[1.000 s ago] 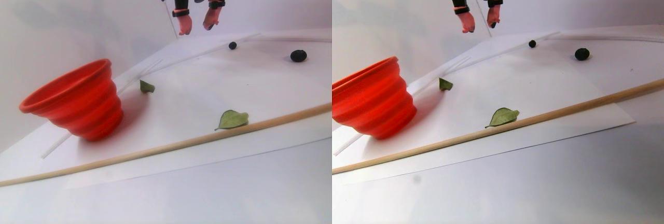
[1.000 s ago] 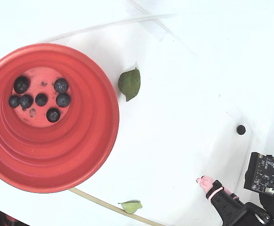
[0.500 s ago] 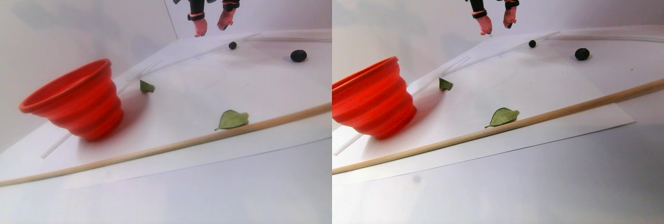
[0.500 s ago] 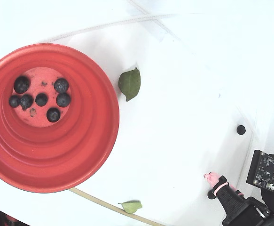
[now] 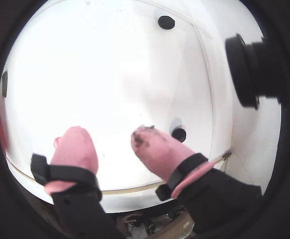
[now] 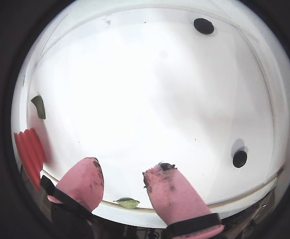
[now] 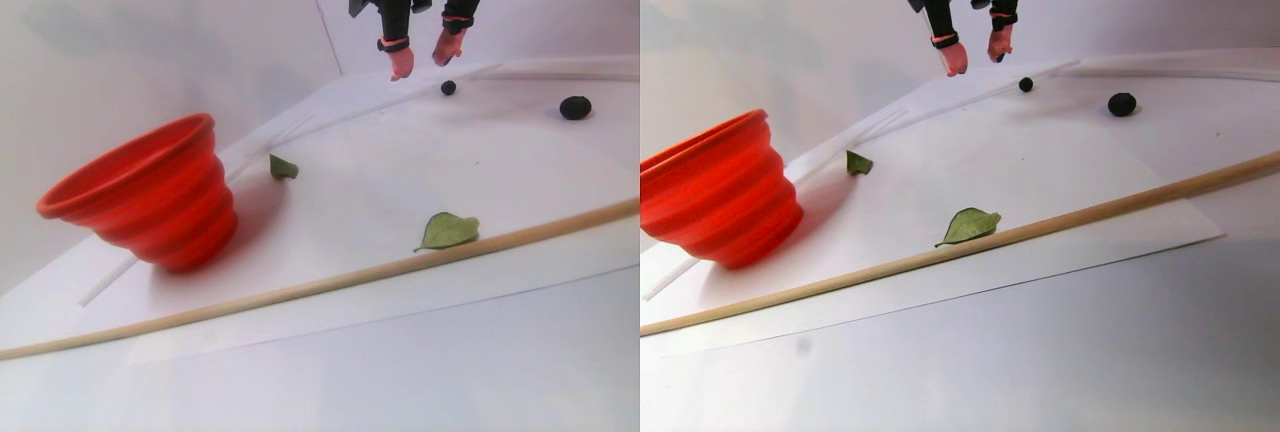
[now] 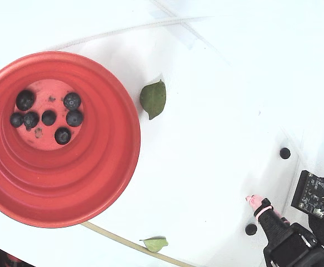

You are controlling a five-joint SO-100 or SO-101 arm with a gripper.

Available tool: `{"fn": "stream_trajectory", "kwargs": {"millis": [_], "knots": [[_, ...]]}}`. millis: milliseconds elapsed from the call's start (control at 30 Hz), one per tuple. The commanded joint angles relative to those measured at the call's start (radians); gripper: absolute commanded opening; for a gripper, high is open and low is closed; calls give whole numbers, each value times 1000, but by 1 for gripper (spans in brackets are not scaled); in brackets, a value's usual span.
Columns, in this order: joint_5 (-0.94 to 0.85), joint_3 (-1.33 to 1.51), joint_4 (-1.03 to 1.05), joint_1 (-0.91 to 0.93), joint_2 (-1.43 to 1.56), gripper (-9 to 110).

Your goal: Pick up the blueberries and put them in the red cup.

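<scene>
The pink-tipped black gripper (image 5: 112,139) hangs open and empty. A small round dark blueberry (image 5: 179,134) sits just beside one fingertip — it should slide over and drop straight down before closing.

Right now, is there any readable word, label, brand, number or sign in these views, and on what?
None can be read.
The red cup, the pink-tipped claw and the white sheet carry no print.
The small circuit board beside the arm shows only specks, too small to read.

Two wrist cams face down; stereo low side-on; fixed cam overhead.
</scene>
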Motion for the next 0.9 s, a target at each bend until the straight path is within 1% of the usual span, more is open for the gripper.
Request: {"fn": "stream_trajectory", "kwargs": {"millis": [0,867], "knots": [[-15,-69,-49,12,-8,17],[-38,-158,-330,66,-239,19]]}}
